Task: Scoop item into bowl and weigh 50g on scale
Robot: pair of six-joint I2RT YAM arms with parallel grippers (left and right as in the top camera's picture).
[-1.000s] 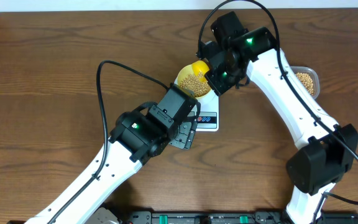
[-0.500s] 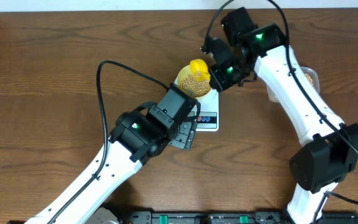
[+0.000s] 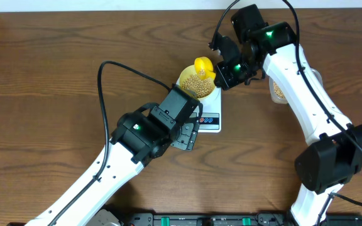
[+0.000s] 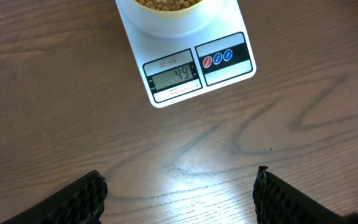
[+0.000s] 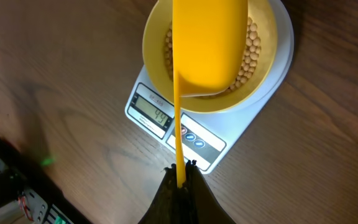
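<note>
Clamped on its handle, the right gripper (image 5: 180,171) tilts the yellow scoop (image 5: 210,43) over the bowl (image 5: 156,34) of beans (image 5: 252,53) on the scale (image 4: 194,68), which apparently reads 49, while the wide-open left gripper (image 4: 179,186) views the display (image 4: 174,76).

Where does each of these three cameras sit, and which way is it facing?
Overhead: fixed above the table, facing straight down; both arms show.
Left wrist: on the left arm, facing down at the scale; the open left gripper shows at the bottom.
Right wrist: on the right arm, facing down over the bowl of beans; the shut right gripper pinches the yellow scoop.
Shared: both wrist views show the scale reading 49.
</note>
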